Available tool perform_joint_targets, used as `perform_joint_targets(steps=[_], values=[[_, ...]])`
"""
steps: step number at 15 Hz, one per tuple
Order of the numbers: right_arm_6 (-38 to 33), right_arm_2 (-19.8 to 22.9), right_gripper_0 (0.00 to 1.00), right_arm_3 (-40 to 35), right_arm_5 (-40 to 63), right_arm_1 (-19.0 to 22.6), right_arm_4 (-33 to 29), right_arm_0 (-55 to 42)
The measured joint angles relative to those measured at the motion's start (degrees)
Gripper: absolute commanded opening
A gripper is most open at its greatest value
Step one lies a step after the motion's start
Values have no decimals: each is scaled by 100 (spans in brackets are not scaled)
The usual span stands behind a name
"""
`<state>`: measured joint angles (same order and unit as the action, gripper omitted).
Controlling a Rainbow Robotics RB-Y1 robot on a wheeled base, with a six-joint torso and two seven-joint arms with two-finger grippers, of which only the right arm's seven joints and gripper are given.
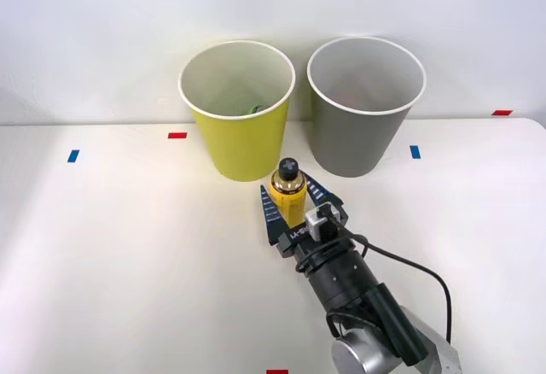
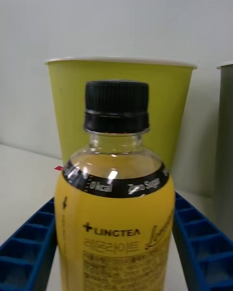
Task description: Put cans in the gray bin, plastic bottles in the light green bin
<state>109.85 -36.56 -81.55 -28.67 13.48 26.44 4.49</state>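
The right hand (image 1: 293, 205) is reaching in from the near right of the tabletop (image 1: 102, 254), its blue ribbed fingers (image 2: 29, 245) standing wide on either side of an upright yellow plastic bottle (image 1: 288, 193) with a black screw cap. In the wrist view the fingers are flanking the label closely, though whether they are touching it yet I cannot tell. The bottle is standing on the tabletop just near of the gap between the two bins, with the light green bin (image 1: 237, 109) at far left and the gray bin (image 1: 365, 105) at far right.

Something greenish is lying inside the light green bin (too hidden to name).

The main risk looks like a knock-over: the bottle is narrow and tall, so one finger meeting it first could tip it toward the bins. A grip closing on the slick label could also slip during a lift. Both bins sit close together, so drifting right could drop the bottle into the gray one.
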Motion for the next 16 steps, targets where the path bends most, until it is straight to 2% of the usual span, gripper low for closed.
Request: perform_joint_targets(steps=[4, 9, 16], values=[[-66, 1, 0, -46, -17, 215, -206, 0], [-209, -220, 0, -302, -102, 507, -306, -8], [-292, -190, 0, -552, -204, 636, -449, -44]])
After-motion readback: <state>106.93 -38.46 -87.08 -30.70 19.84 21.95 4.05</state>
